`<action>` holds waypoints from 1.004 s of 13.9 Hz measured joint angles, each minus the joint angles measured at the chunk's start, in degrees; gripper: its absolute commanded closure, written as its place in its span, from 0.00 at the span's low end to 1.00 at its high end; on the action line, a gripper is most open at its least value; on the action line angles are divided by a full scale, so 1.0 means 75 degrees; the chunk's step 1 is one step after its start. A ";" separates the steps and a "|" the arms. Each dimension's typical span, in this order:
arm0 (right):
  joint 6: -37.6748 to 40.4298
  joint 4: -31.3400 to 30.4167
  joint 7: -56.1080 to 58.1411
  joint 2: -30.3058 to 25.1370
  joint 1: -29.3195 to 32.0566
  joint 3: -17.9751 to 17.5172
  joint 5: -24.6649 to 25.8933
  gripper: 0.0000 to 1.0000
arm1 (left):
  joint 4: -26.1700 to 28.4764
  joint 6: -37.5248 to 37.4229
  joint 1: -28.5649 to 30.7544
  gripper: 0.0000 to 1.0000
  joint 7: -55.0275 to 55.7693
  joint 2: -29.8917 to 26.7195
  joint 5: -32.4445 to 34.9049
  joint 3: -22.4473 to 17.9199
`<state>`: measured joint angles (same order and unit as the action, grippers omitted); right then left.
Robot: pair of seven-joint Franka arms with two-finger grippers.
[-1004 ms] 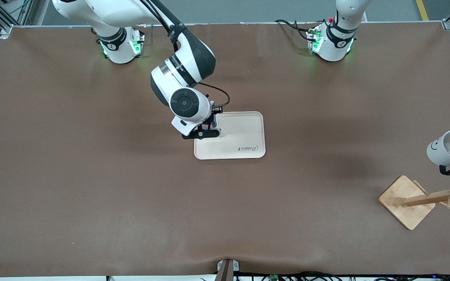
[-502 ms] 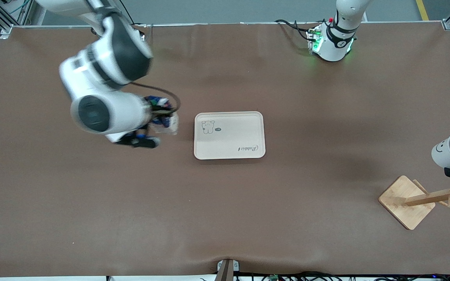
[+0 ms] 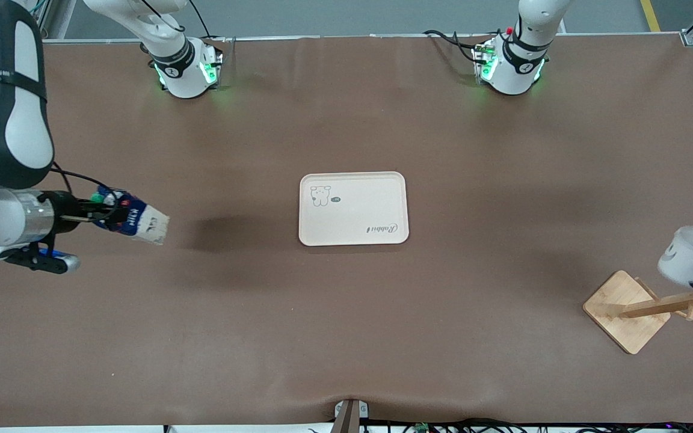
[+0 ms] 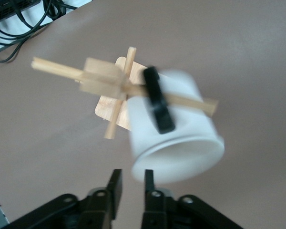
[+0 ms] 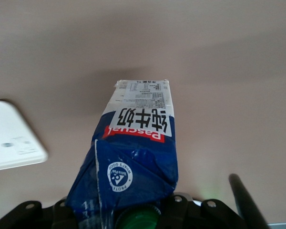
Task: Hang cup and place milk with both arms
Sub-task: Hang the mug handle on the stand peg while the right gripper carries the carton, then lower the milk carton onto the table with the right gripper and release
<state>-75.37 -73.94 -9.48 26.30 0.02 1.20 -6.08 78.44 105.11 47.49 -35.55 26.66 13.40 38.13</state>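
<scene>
The white cup (image 3: 690, 255) hangs by its black handle (image 4: 158, 100) on a peg of the wooden rack (image 3: 626, 310) at the left arm's end of the table. It looks blurred. In the left wrist view my left gripper (image 4: 132, 183) is open just off the cup's rim (image 4: 181, 164), with nothing between its fingers. My right gripper (image 3: 101, 212) is shut on the top of the blue milk (image 3: 135, 222). The carton lies sideways in the air over the table's right-arm end. Its green cap (image 5: 138, 220) sits between the fingers, and its whitish base points toward the tray.
A cream tray (image 3: 354, 208) with a small dog drawing lies at the table's middle; its corner (image 5: 12, 138) shows in the right wrist view. Cables (image 4: 24, 19) lie off the table's edge beside the rack. Both arm bases stand along the table's robot-side edge.
The right arm swung away from the tray to the right arm's end, carrying the milk. The cup dropped lower onto the rack's peg and the left gripper's fingers parted.
</scene>
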 measured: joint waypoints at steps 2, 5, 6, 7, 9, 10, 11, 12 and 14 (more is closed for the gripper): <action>-0.0340 -0.0440 0.0738 -0.0001 0.0369 0.0004 0.0218 1.00 | -0.0035 -0.0003 -0.0006 0.00 0.0443 -0.0028 -0.0232 0.0061; -0.1624 -0.1618 0.1490 -0.0113 0.1024 0.0010 0.0384 1.00 | -0.0057 -0.0190 -0.0035 0.00 0.0925 -0.0236 -0.0358 0.0233; -0.2053 -0.2080 0.1659 -0.0191 0.1158 0.0010 0.0386 1.00 | -0.0062 -0.0357 -0.0038 0.00 0.1087 -0.0329 -0.0390 0.0344; -0.2415 -0.2545 0.1828 -0.0280 0.1237 0.0006 0.0390 1.00 | -0.0065 -0.0530 -0.0043 0.00 0.1378 -0.0436 -0.0429 0.0475; -0.2803 -0.3232 0.2241 -0.0417 0.1319 0.0004 0.0395 1.00 | -0.0069 -0.0862 -0.0055 0.00 0.2203 -0.0656 -0.0448 0.0773; -0.2872 -0.3479 0.2356 -0.0487 0.1339 0.0005 0.0397 1.00 | -0.0068 -0.1027 -0.0066 0.00 0.2702 -0.0754 -0.0448 0.0911; -0.2908 -0.3657 0.2402 -0.0556 0.1341 0.0003 0.0397 1.00 | -0.0068 -0.1155 -0.0075 0.00 0.3139 -0.0819 -0.0448 0.1024; -0.2916 -0.3775 0.2414 -0.0631 0.1341 -0.0004 0.0398 1.00 | -0.0066 -0.1230 -0.0080 0.00 0.3534 -0.0852 -0.0448 0.1138; -0.2917 -0.3885 0.2427 -0.0735 0.1341 -0.0017 0.0399 1.00 | -0.0058 -0.1271 -0.0091 0.00 0.4182 -0.0857 -0.0448 0.1327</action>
<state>-97.24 -103.07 8.72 20.79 10.08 1.08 -3.09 78.01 95.57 46.81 -4.19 20.23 10.04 48.08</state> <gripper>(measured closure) 0.498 0.000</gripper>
